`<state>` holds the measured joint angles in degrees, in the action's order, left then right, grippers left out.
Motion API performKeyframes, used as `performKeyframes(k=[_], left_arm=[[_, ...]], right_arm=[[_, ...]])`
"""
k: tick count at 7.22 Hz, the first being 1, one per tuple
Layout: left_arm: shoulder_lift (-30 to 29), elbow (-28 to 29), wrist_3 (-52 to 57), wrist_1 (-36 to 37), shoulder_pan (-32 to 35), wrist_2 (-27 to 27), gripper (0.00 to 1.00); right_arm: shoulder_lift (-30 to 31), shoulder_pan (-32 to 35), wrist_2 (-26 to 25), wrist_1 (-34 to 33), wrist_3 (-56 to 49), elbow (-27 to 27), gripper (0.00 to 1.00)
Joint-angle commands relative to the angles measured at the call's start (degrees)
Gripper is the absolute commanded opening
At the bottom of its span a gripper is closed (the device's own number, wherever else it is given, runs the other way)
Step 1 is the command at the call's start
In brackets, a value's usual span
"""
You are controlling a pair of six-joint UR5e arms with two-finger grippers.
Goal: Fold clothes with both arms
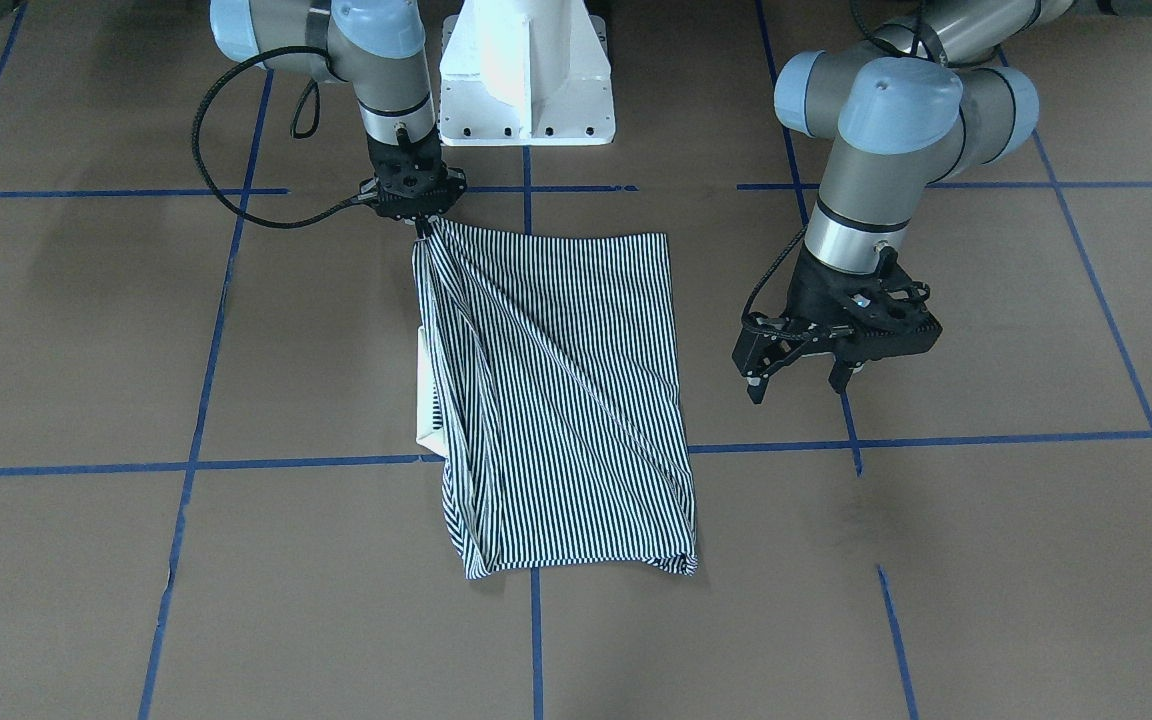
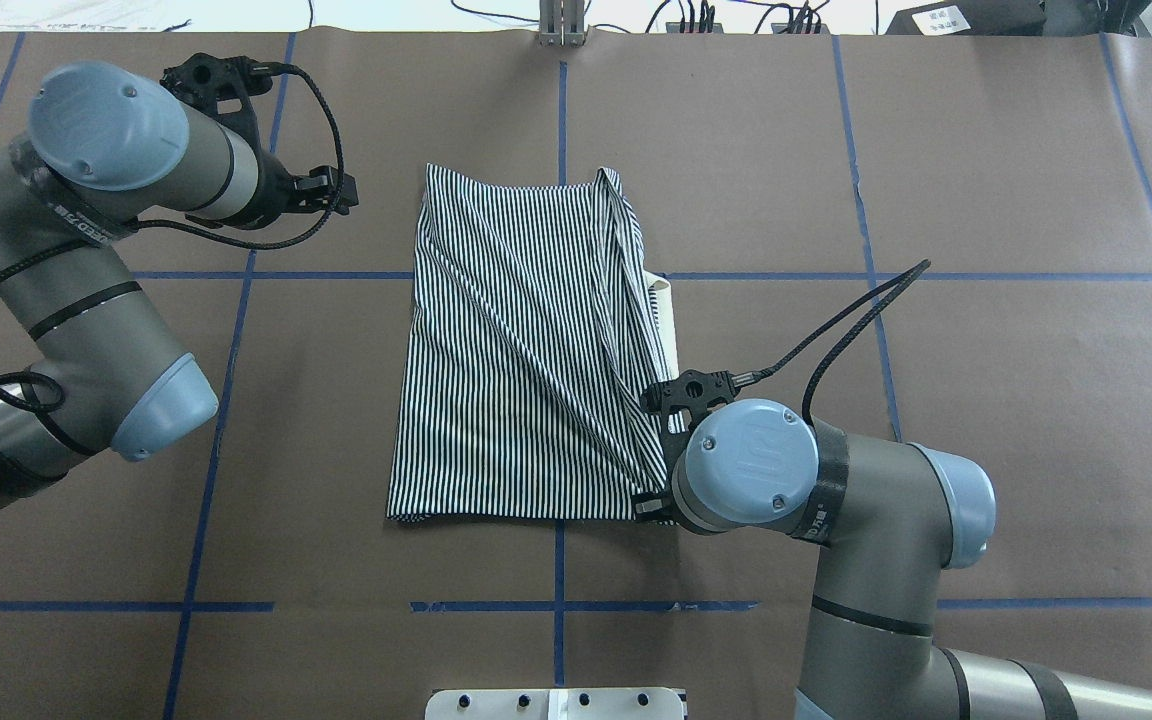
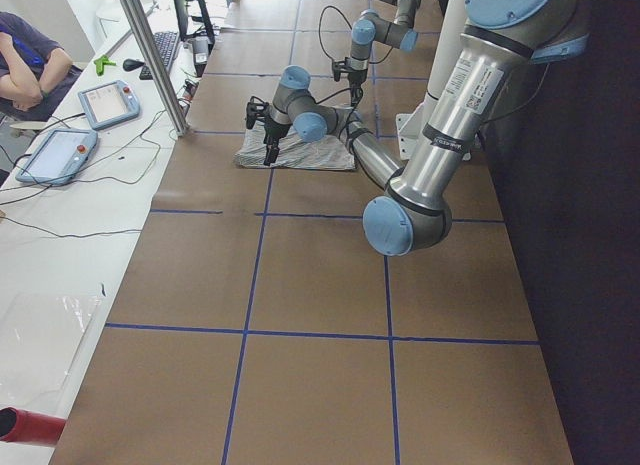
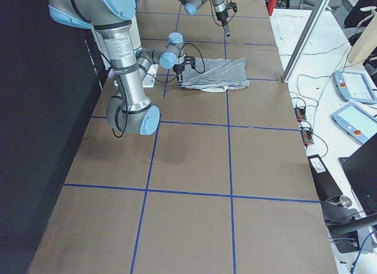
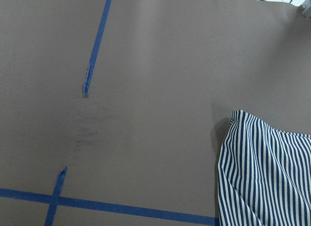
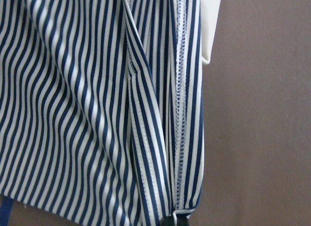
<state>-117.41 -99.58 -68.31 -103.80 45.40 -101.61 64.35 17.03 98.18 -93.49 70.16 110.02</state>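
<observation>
The striped shirt (image 1: 556, 400) lies folded into a rough rectangle in the middle of the table (image 2: 516, 360), and a bit of cream collar (image 2: 667, 320) pokes out along one side. My right gripper (image 1: 423, 228) is shut on the shirt's near corner and holds it a little off the table, so creases fan out from the pinch. The right wrist view is filled with stripes and a hem (image 6: 180, 114). My left gripper (image 1: 798, 385) hovers open and empty beside the shirt's opposite side. The left wrist view catches only one shirt corner (image 5: 265, 177).
The white pedestal base (image 1: 526, 80) stands at the robot's edge of the table. Blue tape lines (image 1: 286, 465) grid the brown table cover. Beyond the far edge are handheld control tablets (image 3: 100, 103), cables, a metal post (image 3: 150, 55) and a seated person (image 3: 30, 65).
</observation>
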Motion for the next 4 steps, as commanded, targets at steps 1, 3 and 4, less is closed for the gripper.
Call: performKeyframes(k=[1,3,4], left_arm=[[0.0,0.1,0.1,0.0,0.0,0.0,1.00],[-0.2,0.2,0.1,-0.1,0.0,0.0,1.00],[-0.2,0.3,0.1,-0.1,0.0,0.0,1.00]], right_arm=[[0.2,-4.4,-6.1,-0.1,7.8,0.5,0.05],[-0.3,-4.6,-6.7,0.3,7.3,0.2,1.00],[-0.5,-2.5,-6.6,0.6,6.1,-0.2,1.00]])
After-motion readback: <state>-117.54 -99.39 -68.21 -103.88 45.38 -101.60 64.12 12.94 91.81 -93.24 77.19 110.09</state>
